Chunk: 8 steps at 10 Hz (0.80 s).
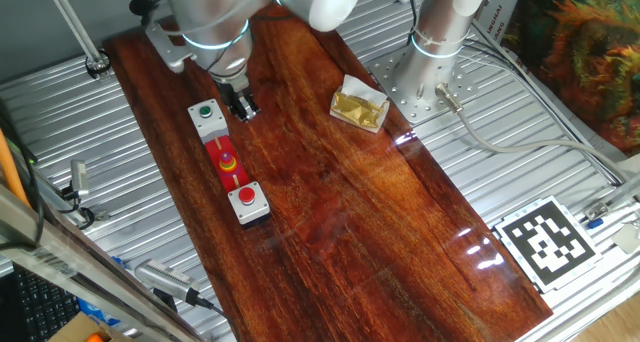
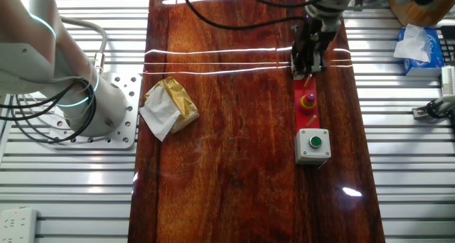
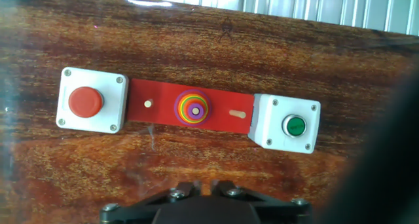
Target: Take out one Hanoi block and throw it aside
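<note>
I am at the approach step. My gripper [image 1: 243, 106] hangs above the wooden table [image 1: 380, 222], beside a red base [image 3: 157, 108] that lies between two grey button boxes – one with a red button [image 3: 86, 101], one with a green button [image 3: 295, 126]. My fingers look close together, but I cannot tell for sure whether they are spread or pressed. They hold nothing.

The Hanoi block [image 3: 194, 109], a tiny purple disc, sits on top of a stack of coloured rings on the base's middle peg, above a wider yellow disc [image 3: 184, 113]. Next, I judge, I must centre over that peg, descend, and pinch only the top disc – a fine grasp.

No readable writing; one square black-and-white marker [image 1: 547, 240] lies off the wood.
</note>
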Available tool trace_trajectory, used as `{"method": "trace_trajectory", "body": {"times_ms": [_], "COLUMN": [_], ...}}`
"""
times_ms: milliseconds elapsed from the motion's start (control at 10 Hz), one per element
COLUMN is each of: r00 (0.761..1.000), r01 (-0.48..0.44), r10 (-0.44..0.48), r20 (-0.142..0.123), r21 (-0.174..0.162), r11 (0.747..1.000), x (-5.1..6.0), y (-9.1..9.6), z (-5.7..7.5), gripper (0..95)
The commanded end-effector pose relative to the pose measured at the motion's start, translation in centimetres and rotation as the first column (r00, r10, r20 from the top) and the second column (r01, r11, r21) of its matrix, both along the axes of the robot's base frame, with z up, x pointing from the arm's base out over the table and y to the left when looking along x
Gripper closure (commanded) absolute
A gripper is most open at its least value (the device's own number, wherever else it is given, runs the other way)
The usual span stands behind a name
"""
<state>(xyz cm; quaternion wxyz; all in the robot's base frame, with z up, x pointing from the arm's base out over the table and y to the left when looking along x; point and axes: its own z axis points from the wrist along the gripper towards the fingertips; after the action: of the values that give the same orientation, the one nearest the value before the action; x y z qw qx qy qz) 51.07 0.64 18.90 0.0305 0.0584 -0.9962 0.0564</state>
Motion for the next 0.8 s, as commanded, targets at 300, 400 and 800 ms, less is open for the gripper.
{"method": "trace_trajectory", "body": {"times_ms": [300, 400, 800], "r00": [0.989, 0.99, 0.991], "r01": [0.14, 0.133, 0.127], "r10": [-0.143, -0.136, -0.131], "r20": [0.035, 0.037, 0.03], "r21": [0.089, 0.093, 0.098], "r11": [0.986, 0.987, 0.987], "x": [0.2, 0.3, 0.5], "y": [-0.2, -0.4, -0.5], "z": [-0.6, -0.9, -1.3], "gripper": [95.0, 95.0, 95.0]}}
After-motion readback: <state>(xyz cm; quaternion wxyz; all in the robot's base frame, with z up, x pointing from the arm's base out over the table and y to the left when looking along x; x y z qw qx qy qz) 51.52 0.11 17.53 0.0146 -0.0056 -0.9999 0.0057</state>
